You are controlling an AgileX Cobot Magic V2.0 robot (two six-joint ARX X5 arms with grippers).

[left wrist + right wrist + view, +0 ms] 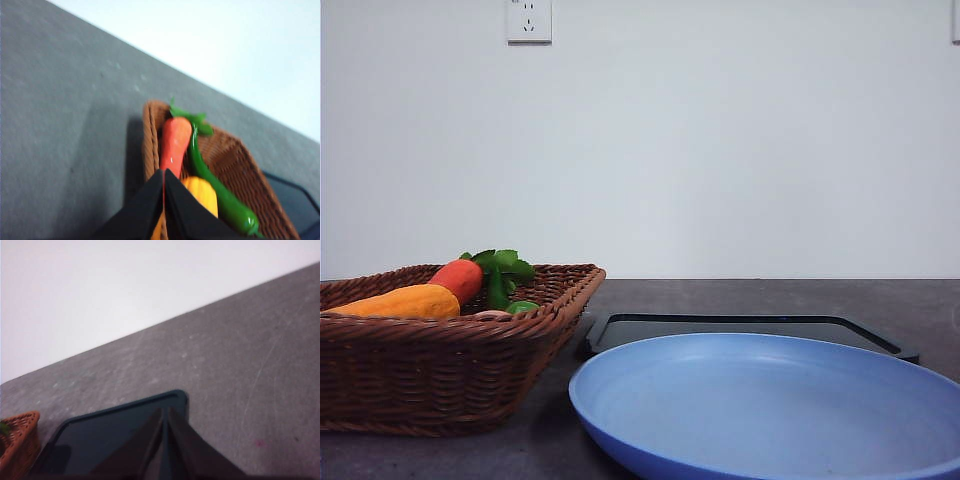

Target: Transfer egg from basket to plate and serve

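Note:
The brown wicker basket [440, 370] stands at the left of the table and holds a red carrot toy [420, 297] with green leaves and an orange toy. Just above its rim, beside a small green item [523, 307], shows a pinkish sliver [492, 314]; I cannot tell whether that is the egg. The light-blue plate [770, 405] lies bare at the front right of the basket. In the left wrist view my left gripper [164, 172] is shut on nothing and hovers short of the basket [235, 165] and the carrot toy [175, 142]. My right gripper [165, 410] is shut short of the black tray.
A flat black tray [740, 325] lies just behind the plate, and its corner [120, 425] sits beyond the right gripper. A long green pepper toy [220, 197] lies beside the carrot. Dark grey tabletop [240, 365] stretches to a white wall.

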